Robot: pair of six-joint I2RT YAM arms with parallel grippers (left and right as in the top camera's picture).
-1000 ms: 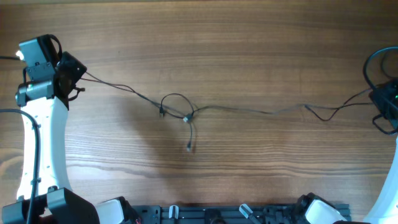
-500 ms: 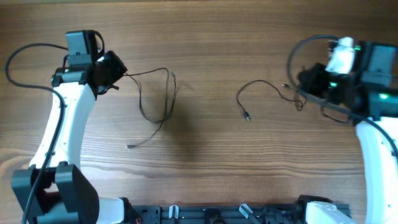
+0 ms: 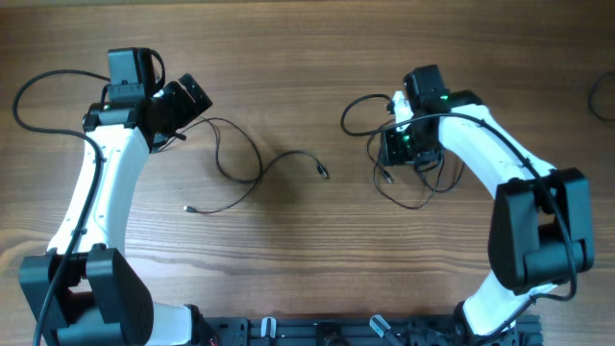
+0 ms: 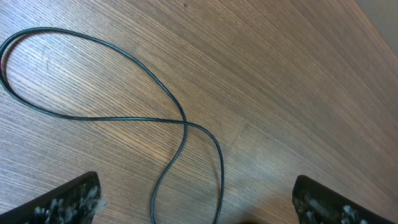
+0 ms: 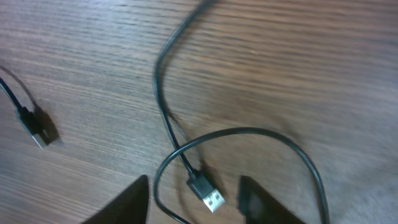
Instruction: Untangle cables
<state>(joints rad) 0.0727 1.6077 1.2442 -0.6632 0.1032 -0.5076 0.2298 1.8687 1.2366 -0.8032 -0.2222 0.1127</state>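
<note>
Two thin black cables lie apart on the wooden table. The left cable (image 3: 255, 180) curls from my left gripper (image 3: 192, 104) to a small plug (image 3: 322, 171). In the left wrist view this cable (image 4: 186, 124) crosses itself on the wood between the wide-apart fingers (image 4: 68, 199), untouched; the left gripper (image 4: 199, 211) is open. The right cable (image 3: 346, 117) loops around my right gripper (image 3: 396, 147). In the right wrist view its USB plug (image 5: 210, 196) lies on the table between the parted fingers (image 5: 124, 202) of the right gripper (image 5: 196, 205), not pinched. A smaller connector (image 5: 37, 127) lies to the left.
The left cable's other free end (image 3: 187, 208) lies toward the front left. The arms' black base rail (image 3: 365, 332) runs along the front edge. Another dark cable (image 3: 603, 96) shows at the far right edge.
The cables came apart from one knotted line. Both grippers have since opened and let go. The right arm swung left and the left cable spread out onto the table.
</note>
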